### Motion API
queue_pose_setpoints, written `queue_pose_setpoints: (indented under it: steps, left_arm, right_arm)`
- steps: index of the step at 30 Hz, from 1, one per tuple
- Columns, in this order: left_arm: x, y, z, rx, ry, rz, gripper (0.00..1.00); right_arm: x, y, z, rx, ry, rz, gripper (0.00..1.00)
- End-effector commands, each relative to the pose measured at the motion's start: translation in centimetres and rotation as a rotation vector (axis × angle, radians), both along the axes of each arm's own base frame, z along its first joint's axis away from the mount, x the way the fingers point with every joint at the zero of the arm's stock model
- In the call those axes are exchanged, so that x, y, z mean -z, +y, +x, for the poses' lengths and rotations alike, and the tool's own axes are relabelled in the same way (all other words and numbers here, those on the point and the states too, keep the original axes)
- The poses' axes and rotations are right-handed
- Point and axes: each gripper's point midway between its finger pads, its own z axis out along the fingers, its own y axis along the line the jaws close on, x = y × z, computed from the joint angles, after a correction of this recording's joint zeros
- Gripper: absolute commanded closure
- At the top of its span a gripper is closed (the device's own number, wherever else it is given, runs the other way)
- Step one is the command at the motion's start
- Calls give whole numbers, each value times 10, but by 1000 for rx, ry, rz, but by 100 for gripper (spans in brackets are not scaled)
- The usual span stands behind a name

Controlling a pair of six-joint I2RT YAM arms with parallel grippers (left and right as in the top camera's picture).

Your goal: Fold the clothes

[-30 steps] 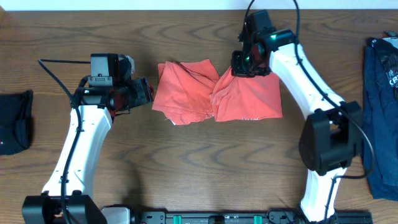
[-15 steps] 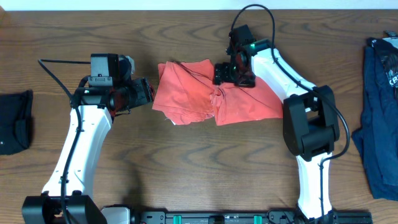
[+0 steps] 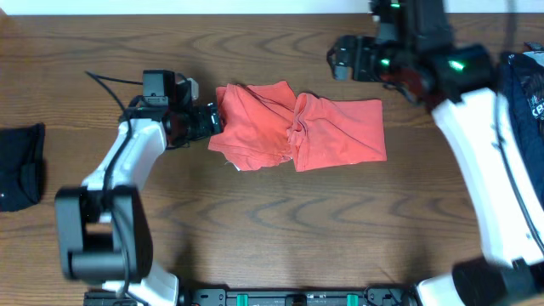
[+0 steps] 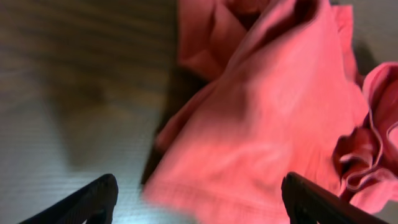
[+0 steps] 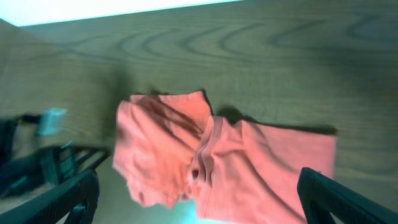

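ok so the big change: a second ago the right claw (image 3: 347, 58) is clamped on the coral-red T-shirt (image 3: 340, 132) near its top middle, and now it's let go and pulled back toward the far edge of the counter (image 3: 280, 221). Its wrist view shows both fingers spread wide with nothing between them, and the shirt sits well below and in front of it. The drop leaves a bunched ridge down the middle of the shirt, with the right half fairly flat and the left half rumpled and layered. I'd call it a partial fold at best, with tidying left to do

Meanwhile the left claw (image 3: 211, 121) has slid in and sits right at the shirt's left edge. Its fingers are wide apart too, and from its own camera the hem lies between and just ahead of them, not pinched as far as I can tell. My guess is the left side gets grabbed next

The navy shirt (image 3: 520, 110) waits at the far right and the black garment (image 3: 21, 166) at the far left, both well away from either claw
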Motion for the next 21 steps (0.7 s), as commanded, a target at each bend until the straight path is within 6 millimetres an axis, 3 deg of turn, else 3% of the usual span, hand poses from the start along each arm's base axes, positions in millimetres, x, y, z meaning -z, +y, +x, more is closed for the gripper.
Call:
queue_pose_setpoints:
  steps: [1, 6, 14, 21]
  left_arm:
    - [6, -18, 8, 69, -8, -176, 14]
    - [21, -22, 20, 97, -31, -323, 12]
    - [34, -43, 21, 128, 1, -527, 11]
    - [40, -68, 11, 181, 38, -531, 37]
  right_arm:
    - [-2, -2, -13, -42, 7, -22, 1]
    - [-16, -8, -34, -45, -2, -22, 1]
    - [-17, -6, -38, -54, 6, -12, 1]
    - [-17, -6, -38, -56, 6, -10, 1]
